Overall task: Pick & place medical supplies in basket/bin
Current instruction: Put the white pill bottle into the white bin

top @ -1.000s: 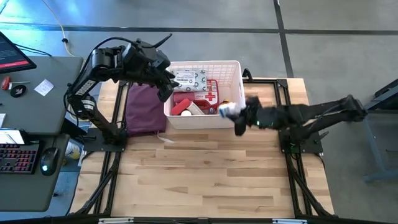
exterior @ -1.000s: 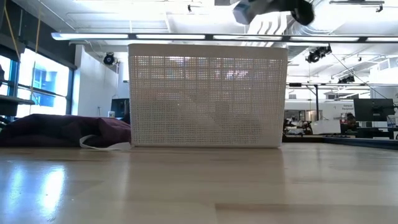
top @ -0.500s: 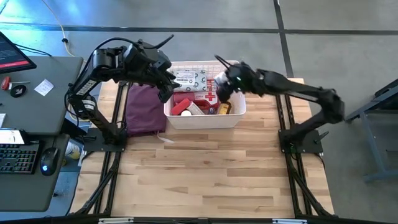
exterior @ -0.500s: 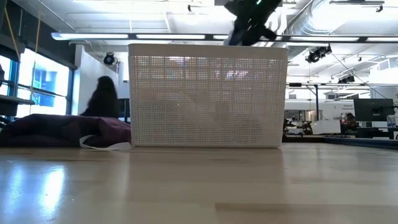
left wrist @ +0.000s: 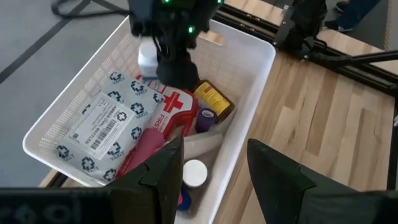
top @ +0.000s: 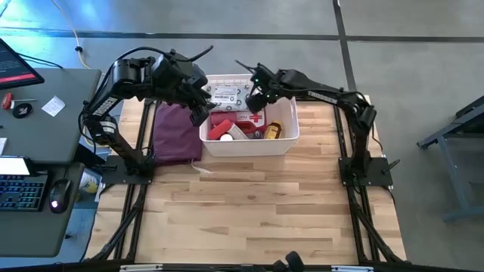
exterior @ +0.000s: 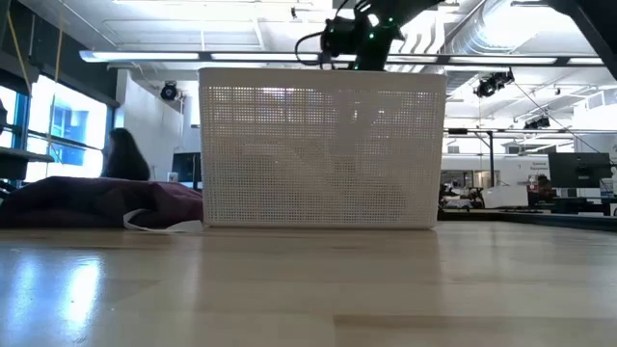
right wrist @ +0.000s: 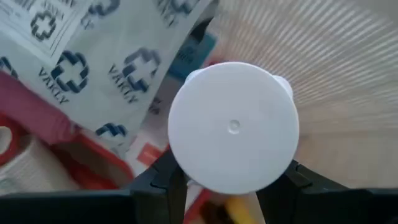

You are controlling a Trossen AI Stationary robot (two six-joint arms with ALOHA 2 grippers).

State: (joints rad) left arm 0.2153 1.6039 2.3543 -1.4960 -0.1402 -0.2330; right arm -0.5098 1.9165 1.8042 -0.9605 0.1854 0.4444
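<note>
The white slotted basket (top: pixel 284 143) stands at the table's far middle. In it lie the grey-white wipes packet (left wrist: pixel 102 118), the red first-aid case (left wrist: pixel 171 109), an amber jar (left wrist: pixel 213 99), a purple roll (left wrist: pixel 206 118), a pink roll (left wrist: pixel 146 146) and a white-capped bottle (left wrist: pixel 194 172). My right gripper (top: pixel 255 97) is over the basket's far part, shut on a small white bottle (right wrist: pixel 233 127). My left gripper (left wrist: pixel 214 177) is open and holds nothing, above the basket's left wall. My right gripper pinches the small white bottle (left wrist: pixel 146 57) between its two fingers (right wrist: pixel 166 180), which stand on opposite sides of its round body. It reaches in from the table's right, slanting down. The bottle is lifted clear, above the wipes packet and the red case.
A maroon fabric pouch (top: pixel 175 132) lies on the table against the basket's left side. A desk with a keyboard (top: pixel 23 189) stands off the table's left edge. Bare wood (top: pixel 257 204) fills the table's near half. A person (exterior: pixel 123 159) shows in the room behind.
My right gripper, carrying the white bottle, has swung from beside the basket's right near corner toward the far edge and the left, ending above the basket's far part. The left arm has kept still.
</note>
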